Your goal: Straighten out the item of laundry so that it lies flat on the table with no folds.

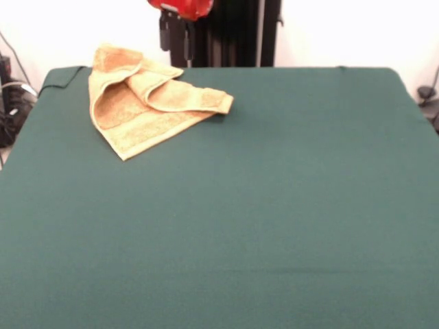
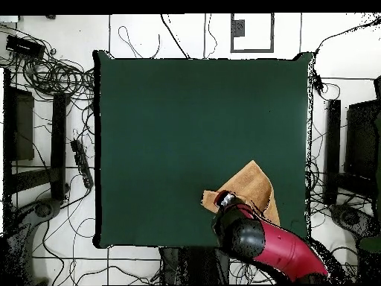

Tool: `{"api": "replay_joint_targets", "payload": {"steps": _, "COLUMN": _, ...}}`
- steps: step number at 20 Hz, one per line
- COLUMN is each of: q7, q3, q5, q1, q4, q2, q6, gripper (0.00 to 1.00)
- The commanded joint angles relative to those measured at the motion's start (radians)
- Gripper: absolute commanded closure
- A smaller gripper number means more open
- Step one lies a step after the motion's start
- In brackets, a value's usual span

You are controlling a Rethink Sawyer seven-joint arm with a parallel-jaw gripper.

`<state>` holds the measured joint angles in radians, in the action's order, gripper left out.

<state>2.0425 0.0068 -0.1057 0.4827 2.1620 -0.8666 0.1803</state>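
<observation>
towel (image 1: 144, 103) folds clear only frontally

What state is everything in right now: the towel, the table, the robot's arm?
Towel: crumpled, folded over itself in several layers, lying near a table corner close to the robot.
Table: covered in dark green cloth, smooth.
Arm: reaching over the table edge, above part of the towel in the overhead view.
Tool: raised above the table behind the towel; open.
</observation>
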Motion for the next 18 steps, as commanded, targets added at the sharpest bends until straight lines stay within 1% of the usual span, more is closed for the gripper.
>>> {"api": "replay_joint_targets", "payload": {"steps": 1, "q7": 0.3, "q3": -0.017, "q5": 0.133, "q1": -0.098, "q4": 0.032, "q2": 0.108, "q6": -0.089, "gripper": 0.0}}
{"api": "replay_joint_targets", "payload": {"steps": 6, "q7": 0.296, "q3": -0.036, "q5": 0.188, "q1": -0.124, "q4": 0.014, "q2": 0.154, "q6": -0.135, "gripper": 0.0}}
{"api": "replay_joint_targets", "payload": {"steps": 11, "q7": 0.294, "q3": -0.032, "q5": 0.23, "q1": -0.12, "q4": 0.014, "q2": 0.19, "q6": -0.201, "gripper": 0.0}}
{"api": "replay_joint_targets", "payload": {"steps": 12, "q7": 0.29, "q3": -0.028, "q5": 0.237, "q1": -0.112, "q4": 0.011, "q2": 0.203, "q6": -0.221, "gripper": 0.0}}
{"api": "replay_joint_targets", "payload": {"steps": 15, "q7": 0.272, "q3": -0.015, "q5": 0.238, "q1": -0.088, "q4": 0.019, "q2": 0.204, "q6": -0.24, "gripper": 0.0}}
{"api": "replay_joint_targets", "payload": {"steps": 18, "q7": 0.211, "q3": 0.003, "q5": 0.206, "q1": -0.02, "q4": 0.026, "q2": 0.164, "q6": -0.196, "gripper": 0.0}}
